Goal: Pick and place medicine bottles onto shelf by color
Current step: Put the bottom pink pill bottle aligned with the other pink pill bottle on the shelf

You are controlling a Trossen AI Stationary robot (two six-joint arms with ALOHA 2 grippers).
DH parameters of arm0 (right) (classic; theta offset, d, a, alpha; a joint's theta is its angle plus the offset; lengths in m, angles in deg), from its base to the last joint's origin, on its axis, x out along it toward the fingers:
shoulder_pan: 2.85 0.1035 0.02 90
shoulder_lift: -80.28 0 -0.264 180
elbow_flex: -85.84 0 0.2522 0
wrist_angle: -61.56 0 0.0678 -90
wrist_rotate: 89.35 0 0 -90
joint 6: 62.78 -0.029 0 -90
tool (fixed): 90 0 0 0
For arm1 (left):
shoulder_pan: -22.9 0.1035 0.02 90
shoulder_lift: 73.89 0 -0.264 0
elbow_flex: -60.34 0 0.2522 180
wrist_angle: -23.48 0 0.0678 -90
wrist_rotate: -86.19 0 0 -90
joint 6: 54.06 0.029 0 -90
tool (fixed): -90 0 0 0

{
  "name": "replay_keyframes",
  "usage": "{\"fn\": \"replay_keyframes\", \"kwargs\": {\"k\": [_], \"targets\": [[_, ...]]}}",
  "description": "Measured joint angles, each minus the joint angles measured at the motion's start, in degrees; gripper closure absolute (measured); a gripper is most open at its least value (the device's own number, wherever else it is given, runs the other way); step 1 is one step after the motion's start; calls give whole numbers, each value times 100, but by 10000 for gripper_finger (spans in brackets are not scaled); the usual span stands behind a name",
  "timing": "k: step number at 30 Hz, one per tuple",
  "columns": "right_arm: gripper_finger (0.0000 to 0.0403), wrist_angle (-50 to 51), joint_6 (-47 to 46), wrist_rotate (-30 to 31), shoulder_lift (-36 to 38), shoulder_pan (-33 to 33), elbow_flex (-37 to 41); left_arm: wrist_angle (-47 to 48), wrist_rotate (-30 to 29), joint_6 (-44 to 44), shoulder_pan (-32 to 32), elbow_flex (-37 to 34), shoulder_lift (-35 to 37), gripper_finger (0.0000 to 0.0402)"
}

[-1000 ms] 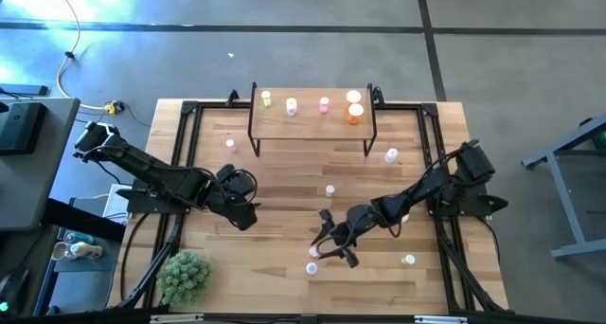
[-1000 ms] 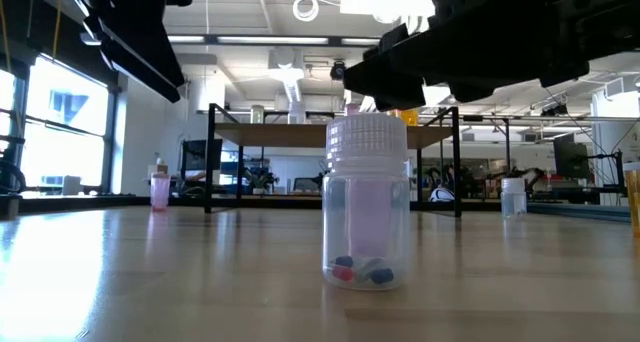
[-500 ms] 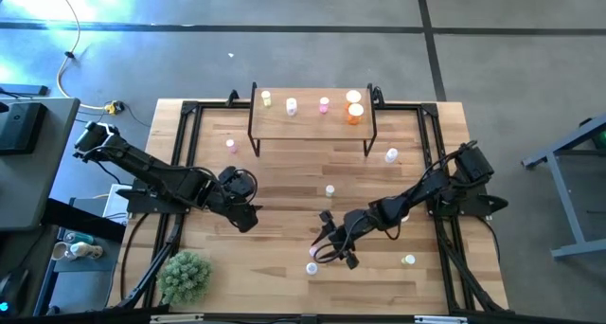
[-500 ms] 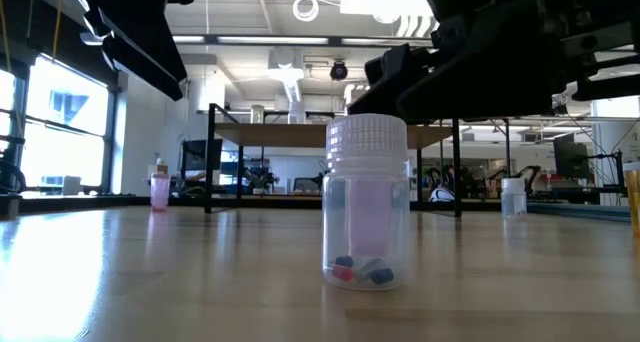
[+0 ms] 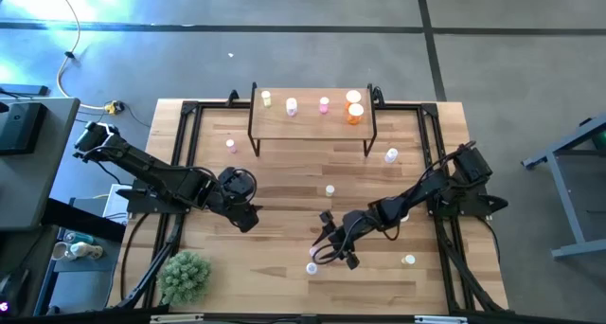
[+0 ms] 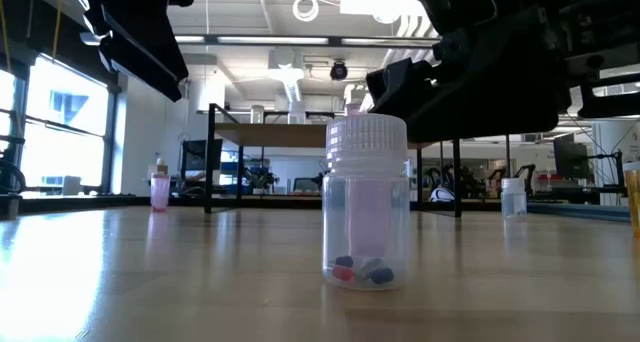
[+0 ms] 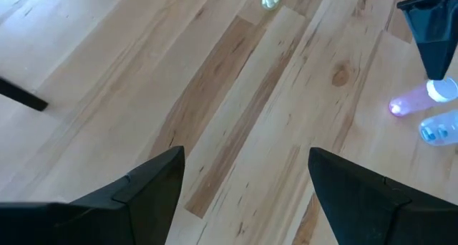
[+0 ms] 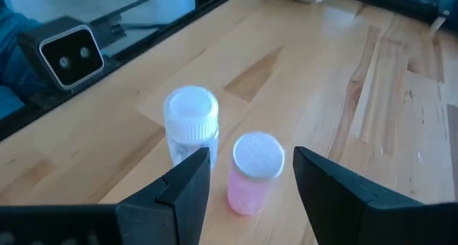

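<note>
1. A small pink medicine bottle with a white cap [image 8: 254, 172] stands on the light wooden counter [image 8: 386, 94], framed between the open fingers of the right tool [image 8: 250, 184], apparently untouched.
2. A clear white-capped bottle [image 8: 190, 129] stands just beside; it could be knocked over as the fingers close.
3. The left tool [image 7: 243, 188] waits open, well apart.

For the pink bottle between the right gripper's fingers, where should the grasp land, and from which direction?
Grip the pink bottle across its round body just under the white cap, coming in from the side at a low slant. It stands upright, and the open right gripper already straddles it. The clear bottle stands close on one side, so keep that finger tight in.
</note>
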Motion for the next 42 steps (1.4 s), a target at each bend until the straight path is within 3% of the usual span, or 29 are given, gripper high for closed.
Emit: {"fn": "replay_keyframes", "kwargs": {"k": [42], "targets": [[213, -676, -288, 229, -624, 25, -70, -48, -6, -296, -2, 1, -4, 112]]}}
